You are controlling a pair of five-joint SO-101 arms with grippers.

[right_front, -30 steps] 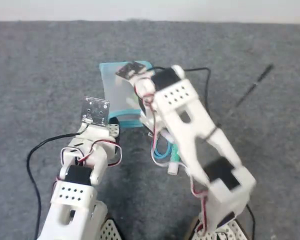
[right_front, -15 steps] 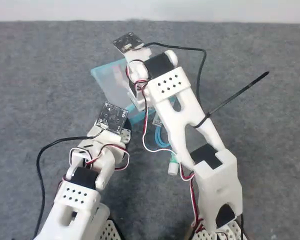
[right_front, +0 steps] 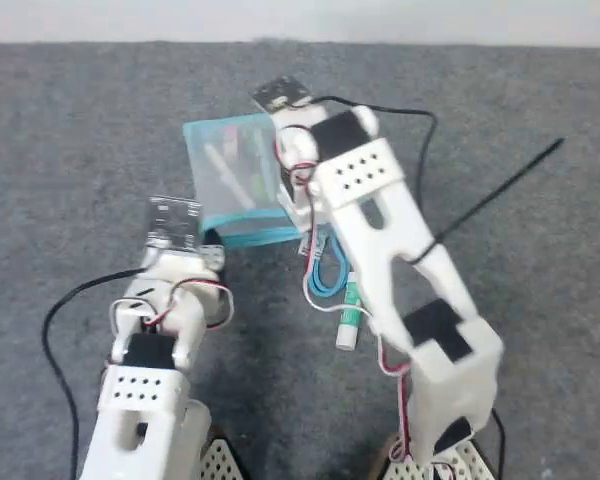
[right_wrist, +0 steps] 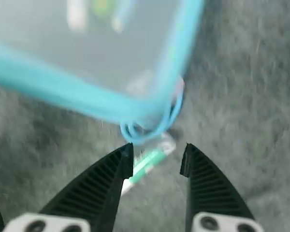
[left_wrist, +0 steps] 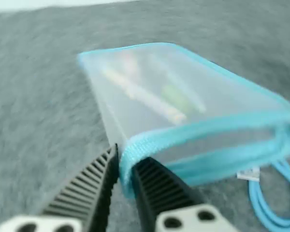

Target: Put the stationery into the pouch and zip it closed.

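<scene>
Grey carpet (right_front: 80,120): the left end effector (left_wrist: 124,159) is clamped on a corner of the pouch (left_wrist: 183,111), likely anchoring it. The right end effector (right_wrist: 158,150) gapes empty near the pouch's edge, and a marker (right_front: 350,318) waits at the pouch's five o'clock.

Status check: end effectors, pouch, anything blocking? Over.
Left end effector shut on pouch corner. Right end effector open by blue loop. Some stationery inside; green pen outside on table.

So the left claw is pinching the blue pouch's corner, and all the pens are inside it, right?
Not all: the left gripper does pinch the pouch at its corner, but one green-and-white pen lies outside on the carpet, as the high view shows.
</scene>
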